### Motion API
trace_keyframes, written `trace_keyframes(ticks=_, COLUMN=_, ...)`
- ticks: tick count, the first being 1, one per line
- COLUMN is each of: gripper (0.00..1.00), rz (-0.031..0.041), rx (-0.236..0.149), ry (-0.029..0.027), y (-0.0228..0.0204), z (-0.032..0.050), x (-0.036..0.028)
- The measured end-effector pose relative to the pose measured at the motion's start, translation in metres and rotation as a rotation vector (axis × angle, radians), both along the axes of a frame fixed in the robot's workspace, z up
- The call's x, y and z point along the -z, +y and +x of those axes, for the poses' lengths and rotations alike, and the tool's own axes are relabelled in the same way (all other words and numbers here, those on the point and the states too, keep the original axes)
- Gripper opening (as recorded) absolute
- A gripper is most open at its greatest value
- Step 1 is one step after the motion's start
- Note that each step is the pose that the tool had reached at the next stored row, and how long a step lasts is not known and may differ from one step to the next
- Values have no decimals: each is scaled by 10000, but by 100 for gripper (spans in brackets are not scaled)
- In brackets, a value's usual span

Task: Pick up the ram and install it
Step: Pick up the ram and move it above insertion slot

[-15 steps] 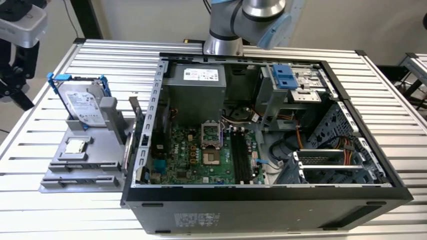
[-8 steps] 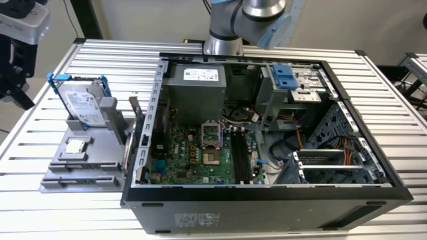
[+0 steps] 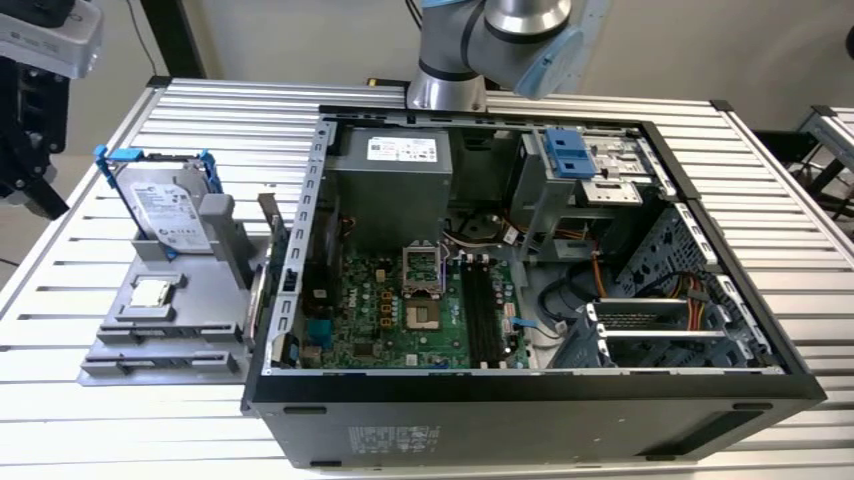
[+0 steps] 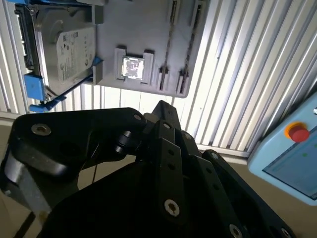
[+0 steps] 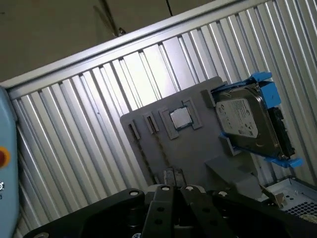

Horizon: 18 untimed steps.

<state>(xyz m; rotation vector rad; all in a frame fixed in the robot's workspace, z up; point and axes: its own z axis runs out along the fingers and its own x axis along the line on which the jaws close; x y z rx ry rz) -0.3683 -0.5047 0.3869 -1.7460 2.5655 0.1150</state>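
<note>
Over the gray fixture (image 5: 198,144): your gripper (image 5: 171,174) hangs well apart from it and looks down on it in both wrist views. Its fingers are drawn together tip to tip, with nothing between them as far as you can see.
Ram: you cannot pick the stick out for certain. The likeliest sign is a thin dark line (image 4: 169,34) along one of the fixture's long grooves (image 4: 190,44), just beside the processor chip (image 4: 132,67). It may be the board seen edge-on, so treat that as a guess.
Fixture: in the exterior view it lies at 9 o'clock of the computer case (image 3: 534,400), on the ribbed table (image 3: 787,160).
Hard drive (image 3: 171,215): in the exterior view it stands in its blue bracket at 12 o'clock of the processor chip, and the grooves lie at the chip's 6 o'clock.
Step in hand: judge this as the reach for the ram, with no contact yet. Spread the fingers before you descend, square them across the stick's flat faces and centre them along its length. Come straight down so you neither nudge the chip nor brush the bracket.
Memory slots (image 3: 483,310): these are long and black, and sit on the motherboard (image 3: 387,330) at 3 o'clock of the fixture. You can see that none holds a stick.
Count: one arm (image 3: 514,25), one gripper, one fixture, one hard drive, one processor chip, two long grooves, one case, and one red button (image 4: 298,133) on one pendant (image 4: 287,168).
</note>
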Motion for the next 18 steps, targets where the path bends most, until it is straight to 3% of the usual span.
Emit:
trace_keyframes(ticks=3, gripper=0, rz=0, rx=-446, ry=-49, y=1, z=0, x=1)
trace_keyframes(ticks=7, gripper=0, rz=-1, rx=-1126, ry=-164, y=1, z=0, x=8)
trace_keyframes(ticks=18, gripper=0, rz=8, rx=-3119, ry=-291, y=1, z=-1, x=29)
